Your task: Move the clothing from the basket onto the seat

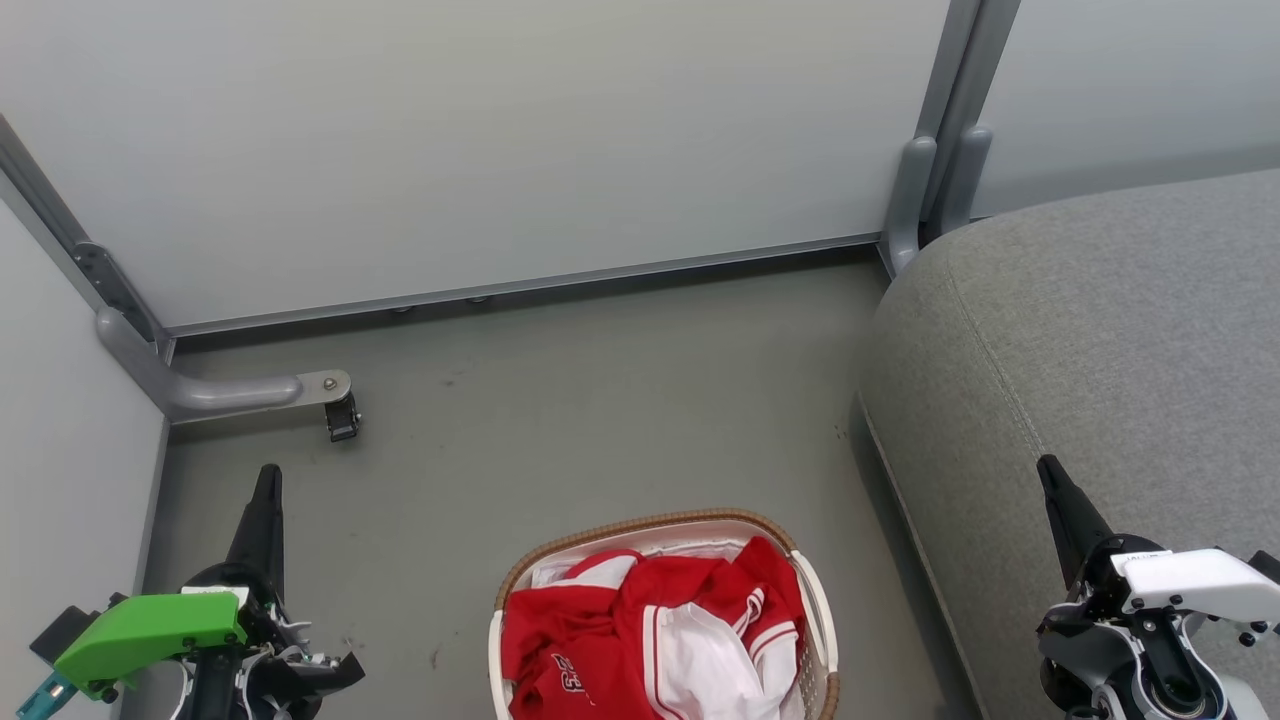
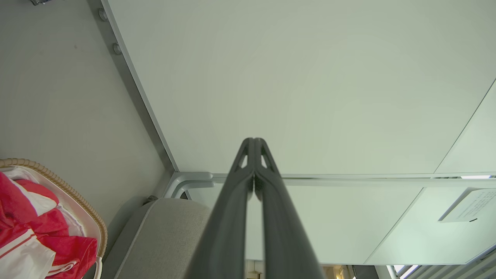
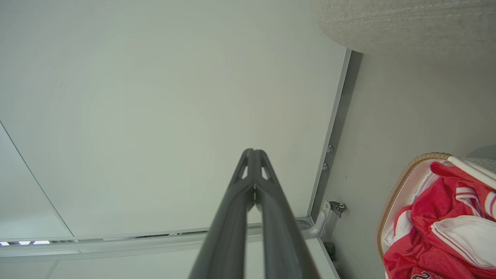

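With the fingers of the left gripper and right gripper both pressed together and empty, the red clothing lies heaped in the basket on the floor beside the seat; a tangled grab could tip the light basket or spill garments short

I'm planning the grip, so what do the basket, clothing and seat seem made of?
Basket: smooth white plastic by its look, with a brown woven rim, perhaps rattan. Clothing: red and white fabric, likely synthetic, faintly glossy and softly crumpled. Seat: matte grey woven upholstery with a visible stitched seam.
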You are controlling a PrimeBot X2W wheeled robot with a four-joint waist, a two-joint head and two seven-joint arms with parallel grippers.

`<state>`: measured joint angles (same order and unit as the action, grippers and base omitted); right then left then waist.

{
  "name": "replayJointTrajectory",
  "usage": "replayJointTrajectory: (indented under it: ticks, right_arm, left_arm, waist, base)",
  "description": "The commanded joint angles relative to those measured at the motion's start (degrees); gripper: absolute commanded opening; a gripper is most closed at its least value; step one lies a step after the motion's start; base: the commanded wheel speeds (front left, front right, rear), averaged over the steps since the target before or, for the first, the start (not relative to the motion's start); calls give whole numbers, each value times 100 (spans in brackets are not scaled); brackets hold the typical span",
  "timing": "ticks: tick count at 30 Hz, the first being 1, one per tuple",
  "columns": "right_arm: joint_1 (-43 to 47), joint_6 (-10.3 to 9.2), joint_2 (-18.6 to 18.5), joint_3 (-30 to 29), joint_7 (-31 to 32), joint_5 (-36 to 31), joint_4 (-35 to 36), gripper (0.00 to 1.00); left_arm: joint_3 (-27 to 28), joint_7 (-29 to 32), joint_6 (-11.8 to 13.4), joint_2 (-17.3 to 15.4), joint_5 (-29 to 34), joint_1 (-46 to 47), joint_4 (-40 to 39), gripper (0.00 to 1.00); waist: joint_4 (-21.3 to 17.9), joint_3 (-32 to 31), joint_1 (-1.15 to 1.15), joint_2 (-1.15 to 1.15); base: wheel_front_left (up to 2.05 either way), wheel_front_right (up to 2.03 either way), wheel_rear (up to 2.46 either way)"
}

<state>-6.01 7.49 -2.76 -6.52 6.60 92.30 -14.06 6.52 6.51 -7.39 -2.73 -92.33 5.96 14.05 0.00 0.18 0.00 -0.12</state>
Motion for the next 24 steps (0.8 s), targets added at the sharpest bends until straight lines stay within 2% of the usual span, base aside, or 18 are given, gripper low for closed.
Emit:
replayJointTrajectory:
  ticks: [1,8,9,15,24]
  right_arm:
    - [-52,0,-32,-7,-5,18,16,0]
    - [-52,0,-32,-7,-5,18,16,0]
    - [8,0,4,2,-1,-2,-16,100]
    - [213,-2,89,45,-22,-11,-266,100]
    - [196,-2,74,214,-286,-237,-209,100]
  left_arm:
    - [8,18,-30,-38,-12,74,-12,0]
    - [8,18,-30,-38,-12,74,-12,0]
    - [-2,-2,1,3,1,-6,14,100]
    - [-55,-24,15,52,10,-211,272,100]
    - [-256,-286,12,43,156,-259,125,100]
  waist:
    - [0,0,0,12]
    - [0,0,0,12]
    - [0,0,0,0]
    - [0,2,0,0]
    - [0,8,0,1]
  base:
    - [0,0,0]
    - [0,0,0]
    - [0,0,0]
    - [0,0,0]
    - [0,0,0]
